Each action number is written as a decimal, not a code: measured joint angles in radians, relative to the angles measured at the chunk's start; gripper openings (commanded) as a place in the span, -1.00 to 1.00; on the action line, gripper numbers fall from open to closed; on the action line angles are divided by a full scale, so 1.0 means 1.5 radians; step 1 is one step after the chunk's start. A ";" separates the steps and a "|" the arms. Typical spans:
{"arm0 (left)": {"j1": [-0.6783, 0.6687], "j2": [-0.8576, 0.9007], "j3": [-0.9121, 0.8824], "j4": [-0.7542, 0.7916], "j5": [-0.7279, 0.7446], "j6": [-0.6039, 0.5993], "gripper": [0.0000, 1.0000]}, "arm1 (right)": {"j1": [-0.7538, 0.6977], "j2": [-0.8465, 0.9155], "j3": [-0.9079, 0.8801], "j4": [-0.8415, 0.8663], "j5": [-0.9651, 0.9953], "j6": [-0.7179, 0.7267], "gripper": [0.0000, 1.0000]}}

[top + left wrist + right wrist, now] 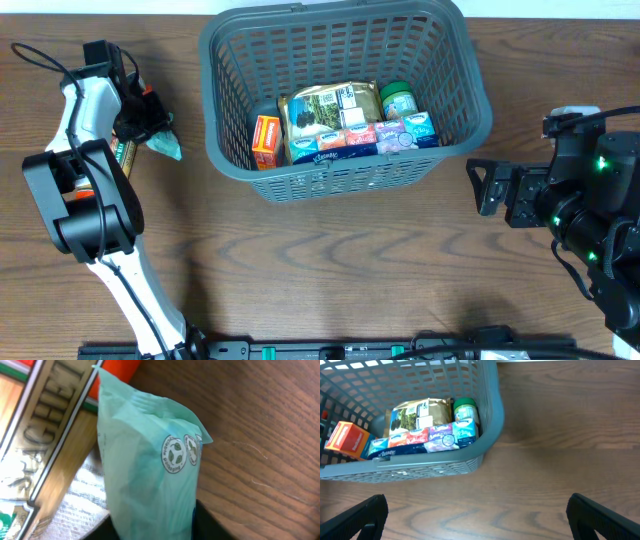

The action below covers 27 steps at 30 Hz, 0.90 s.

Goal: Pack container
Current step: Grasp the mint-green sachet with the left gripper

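Note:
The dark grey slatted basket [340, 60] stands at the back middle of the table and also shows in the right wrist view [490, 415]. It holds an orange box [265, 140], a brown bag [330, 108], a green-lidded jar [398, 99] and a row of small packets [375, 138]. My left gripper [150, 128] is at the far left, shut on a pale green plastic packet [145, 475] that lies on the table. My right gripper [482, 185] is open and empty, right of the basket's front corner.
Beside the green packet lies a spaghetti packet with orange-red [110, 375] ends at the left edge of the wooden table [330, 260].

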 measured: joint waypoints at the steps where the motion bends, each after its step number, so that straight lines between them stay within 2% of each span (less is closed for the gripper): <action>1: 0.000 0.000 0.000 -0.005 0.000 -0.001 -0.63 | 0.000 0.000 0.000 0.000 0.000 0.000 0.98; 2: -0.001 0.000 0.001 -0.012 0.000 -0.001 -0.75 | 0.000 0.000 0.000 0.000 0.000 0.000 0.98; 6: -0.001 -0.001 0.007 -0.051 0.000 -0.001 -0.88 | 0.000 0.000 0.000 0.000 0.000 0.000 0.98; 12: -0.001 -0.041 0.031 -0.092 -0.004 -0.002 -0.89 | 0.000 0.000 0.000 0.000 0.000 0.000 0.99; 16: -0.001 -0.163 0.063 -0.077 -0.006 -0.003 -0.88 | 0.000 0.000 0.000 0.000 0.000 0.000 0.99; 22: -0.026 -0.432 0.113 -0.032 -0.010 -0.002 -0.89 | 0.000 0.000 0.000 0.000 0.000 0.000 0.99; 27: -0.155 -0.580 0.125 -0.020 -0.008 0.011 -0.89 | 0.000 0.000 0.000 0.000 0.000 0.000 0.98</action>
